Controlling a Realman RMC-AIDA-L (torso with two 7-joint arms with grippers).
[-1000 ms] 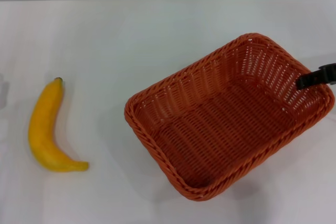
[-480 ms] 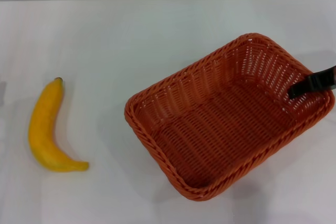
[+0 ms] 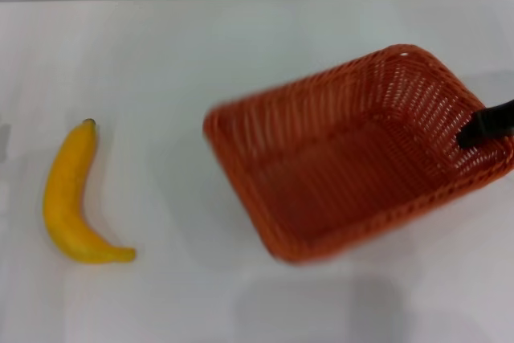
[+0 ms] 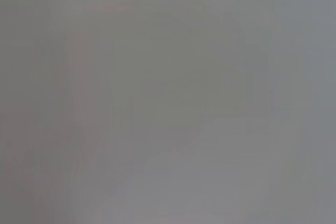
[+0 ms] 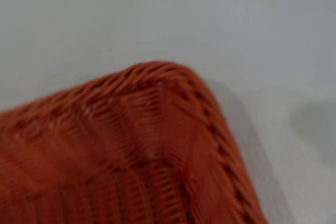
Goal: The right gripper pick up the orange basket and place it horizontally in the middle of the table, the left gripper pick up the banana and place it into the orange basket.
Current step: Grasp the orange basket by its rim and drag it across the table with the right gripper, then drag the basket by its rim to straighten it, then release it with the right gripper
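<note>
On table (image 3: 241,54): orange basket (image 3: 345,166), banana (image 3: 68,194).

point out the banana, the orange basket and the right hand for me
banana (image 3: 64,198): head view, on the middle of its yellow body.
orange basket (image 3: 337,178): head view, on its woven floor.
right hand (image 3: 487,124): head view, on the black finger inside the basket's right end.

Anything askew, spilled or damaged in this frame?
The orange basket sits skewed on the table, held at its right rim by the right gripper. The banana lies intact, apart to its left. No spill or damage.
</note>
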